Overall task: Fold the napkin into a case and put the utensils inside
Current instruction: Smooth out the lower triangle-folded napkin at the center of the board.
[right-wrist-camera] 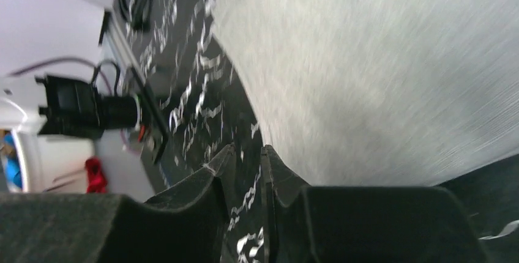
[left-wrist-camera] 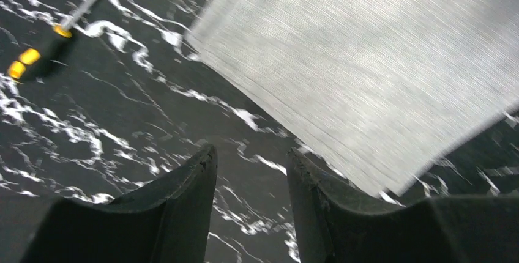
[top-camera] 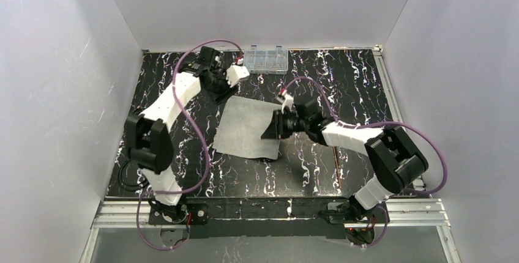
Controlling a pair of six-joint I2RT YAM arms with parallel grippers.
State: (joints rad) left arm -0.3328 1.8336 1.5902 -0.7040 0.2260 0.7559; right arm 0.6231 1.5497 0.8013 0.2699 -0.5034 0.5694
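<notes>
Nearest me, a thin copper streak on the counter (top-camera: 343,85) beside my right arm looks like the utensils (top-camera: 335,158), though it is too fine to be sure. My right hand (right-wrist-camera: 245,159) sits low at the napkin's right edge, fingers drawn nearly together with only a sliver of counter between them and no cloth visibly pinched; I judge it is placed to catch that edge. The napkin (top-camera: 248,127) lies flat mid-counter, not yet a case. Beyond it my left hand (left-wrist-camera: 251,165) hovers spread and empty just off the far-left corner. A screwdriver (left-wrist-camera: 37,55) lies off to one side of that hand and a plastic box (top-camera: 266,59) sits by the back wall, both apart from the cloth, leaving room to fold.
</notes>
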